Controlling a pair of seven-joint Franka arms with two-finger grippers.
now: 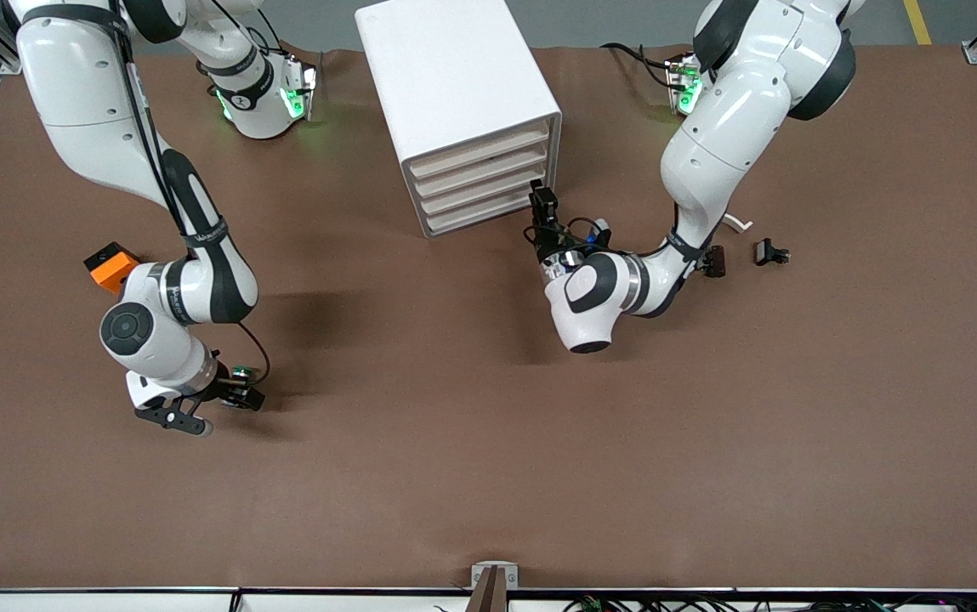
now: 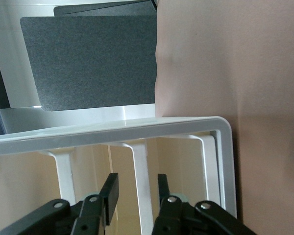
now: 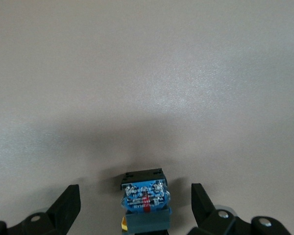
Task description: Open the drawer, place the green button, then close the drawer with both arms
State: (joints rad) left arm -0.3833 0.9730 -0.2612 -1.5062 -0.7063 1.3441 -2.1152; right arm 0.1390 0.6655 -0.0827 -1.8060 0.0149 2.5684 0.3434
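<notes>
Blue-grey at the base and black in the body, the button [image 3: 143, 203] lies on the brown counter [image 1: 488, 442] toward the right arm's end, between the wide-spread fingers [image 3: 68, 203] of the right claw [image 1: 229, 399]. The left claw [image 2: 134, 193], fingers narrowly parted and gripping nothing, sits at the cabinet [image 1: 454, 93], at its closed drawer [image 1: 488, 191] fronts.
</notes>
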